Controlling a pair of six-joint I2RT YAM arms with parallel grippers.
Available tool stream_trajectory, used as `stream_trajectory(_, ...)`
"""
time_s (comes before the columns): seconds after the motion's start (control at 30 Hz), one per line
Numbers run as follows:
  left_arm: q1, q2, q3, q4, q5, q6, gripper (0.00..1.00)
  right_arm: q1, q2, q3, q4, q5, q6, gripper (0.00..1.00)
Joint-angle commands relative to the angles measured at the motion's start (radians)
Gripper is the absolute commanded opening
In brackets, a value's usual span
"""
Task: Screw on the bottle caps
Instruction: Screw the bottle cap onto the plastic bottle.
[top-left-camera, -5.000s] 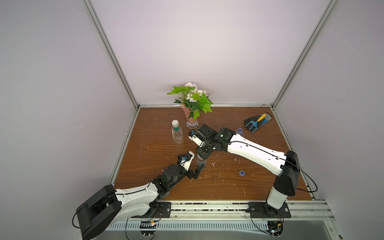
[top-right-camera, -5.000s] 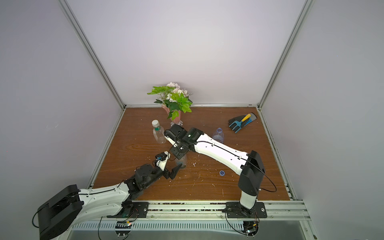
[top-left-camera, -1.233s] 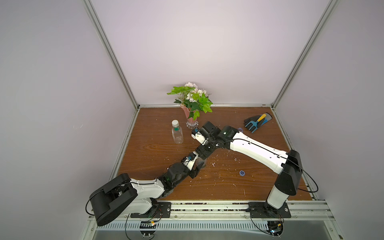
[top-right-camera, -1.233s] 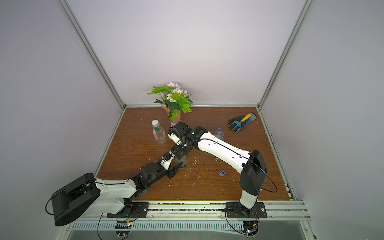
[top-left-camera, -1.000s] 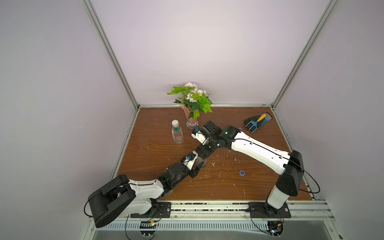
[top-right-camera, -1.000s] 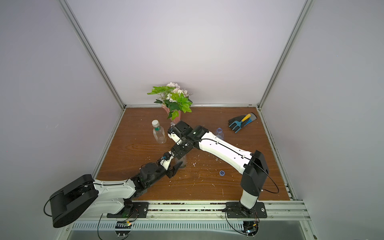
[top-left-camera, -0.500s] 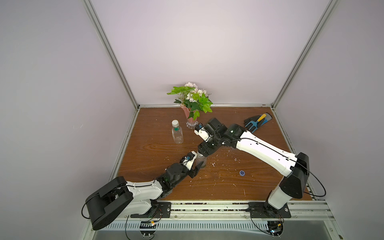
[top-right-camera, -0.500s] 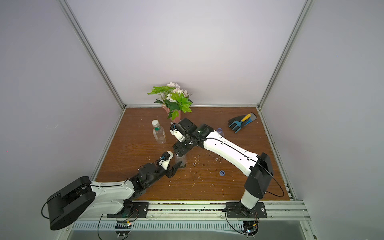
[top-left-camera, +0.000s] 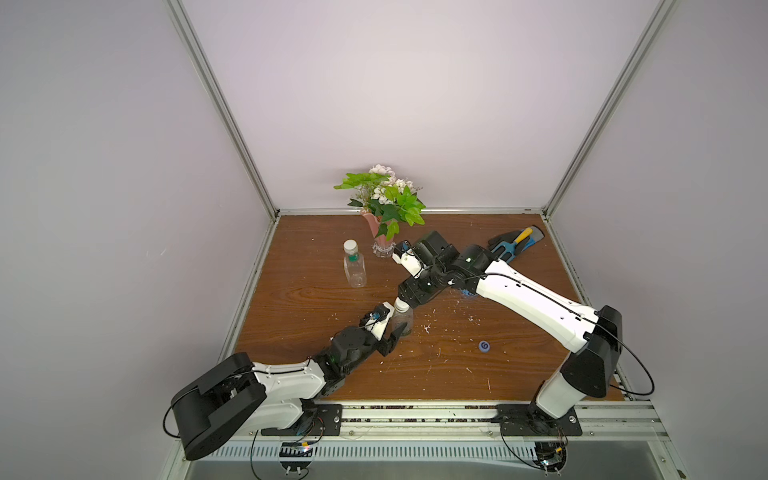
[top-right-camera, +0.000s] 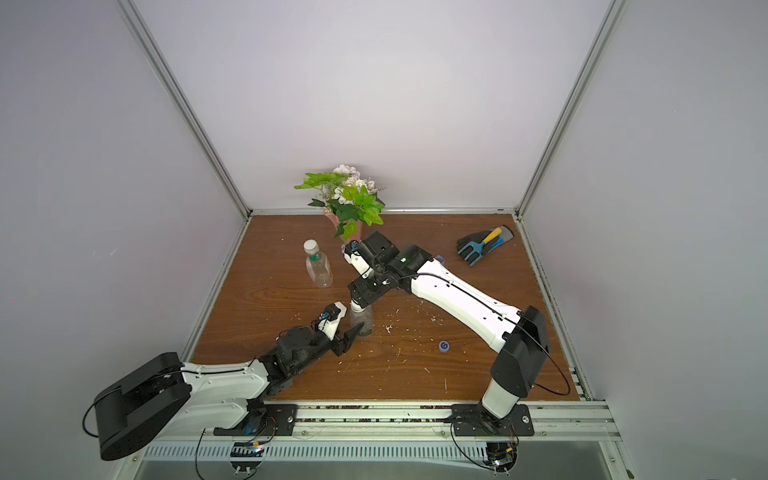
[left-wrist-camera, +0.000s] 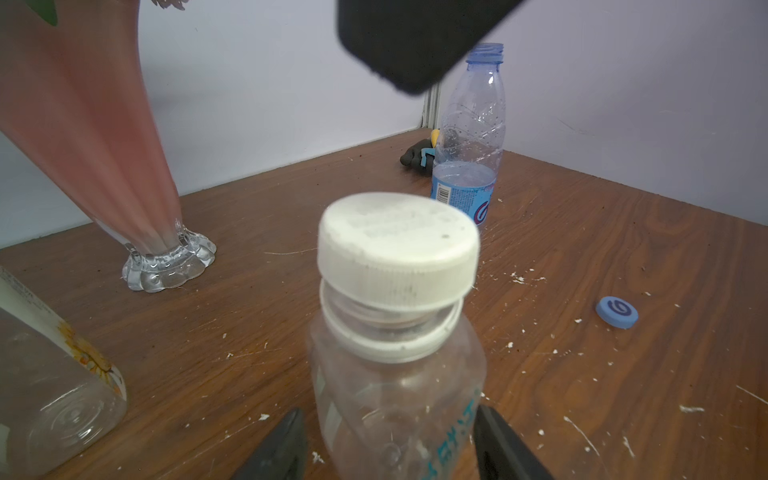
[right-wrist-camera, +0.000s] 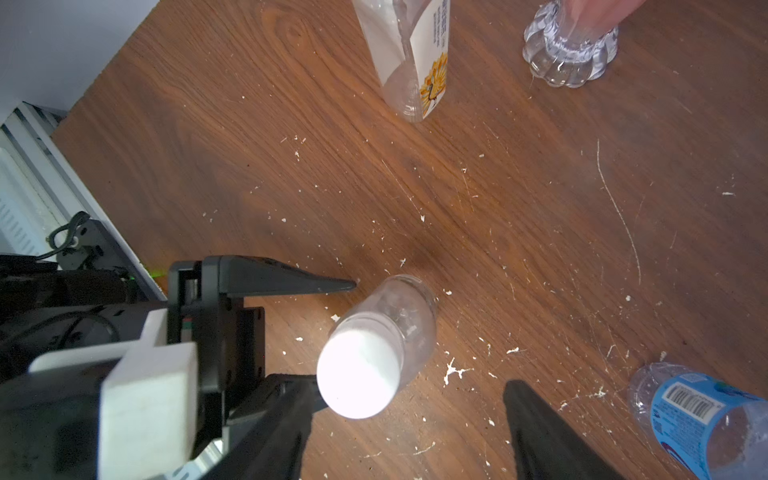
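A round clear bottle (top-left-camera: 404, 326) (top-right-camera: 360, 323) stands mid-table with my left gripper (top-left-camera: 395, 329) (left-wrist-camera: 390, 449) shut on its body. A white cap (left-wrist-camera: 397, 253) (right-wrist-camera: 358, 376) sits crooked on its neck. My right gripper (top-left-camera: 406, 300) (right-wrist-camera: 407, 419) hangs open just above that cap, holding nothing. The squarish bottle (top-left-camera: 354, 270) with a green neck ring carries a white cap (top-left-camera: 350, 246). The blue-labelled bottle (left-wrist-camera: 469, 166) (right-wrist-camera: 706, 415) stands uncapped. A blue cap (top-left-camera: 484, 345) (left-wrist-camera: 616, 311) lies flat on the table.
A pink vase (top-left-camera: 381, 239) of flowers stands at the back, close to my right wrist. A dark glove with a garden tool (top-left-camera: 515, 245) lies in the back right corner. White crumbs are scattered over the wooden table (top-left-camera: 299, 299).
My right arm has lifted and swung slightly back from the round bottle's top, with the white cap left on the neck. The left gripper has stayed in place on the bottle.
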Motion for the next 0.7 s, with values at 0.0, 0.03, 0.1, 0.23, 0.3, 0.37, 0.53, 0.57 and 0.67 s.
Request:
stream_trajectory(0.0, 0.01, 0.004, -0.004, 0.008, -0.003, -0.004, 0.65, 0.001, 0.016, -0.01, 0.016, -0.014, 0.006, 0.77)
stream_trajectory(0.03, 0.009, 0.006, -0.004, 0.008, -0.003, -0.004, 0.65, 0.001, 0.019, -0.014, 0.018, -0.015, 0.005, 0.77)
stream_trajectory(0.1, 0.01, 0.006, -0.003, 0.008, -0.002, -0.004, 0.65, 0.001, 0.02, -0.024, 0.021, -0.006, 0.005, 0.77)
stream_trajectory(0.23, 0.009, 0.006, -0.002, 0.007, -0.003, -0.003, 0.65, 0.001, 0.026, -0.036, 0.025, 0.006, 0.003, 0.77)
stream_trajectory(0.3, 0.01, 0.006, -0.002, 0.007, -0.002, -0.003, 0.65, 0.0, 0.029, -0.038, 0.026, 0.009, 0.002, 0.77)
stream_trajectory(0.37, 0.01, 0.008, -0.004, 0.008, -0.003, -0.003, 0.65, 0.001, 0.032, -0.041, 0.025, 0.012, 0.001, 0.77)
stream_trajectory(0.53, 0.01, 0.01, -0.004, 0.008, -0.001, -0.005, 0.65, 0.0, 0.033, -0.053, 0.026, 0.021, 0.0, 0.77)
stream_trajectory(0.57, 0.009, 0.01, -0.003, 0.008, -0.001, -0.004, 0.65, 0.0, 0.033, -0.057, 0.026, 0.021, -0.001, 0.77)
stream_trajectory(0.67, 0.009, 0.01, -0.004, 0.008, -0.001, -0.003, 0.65, -0.001, 0.036, -0.07, 0.027, 0.017, 0.0, 0.77)
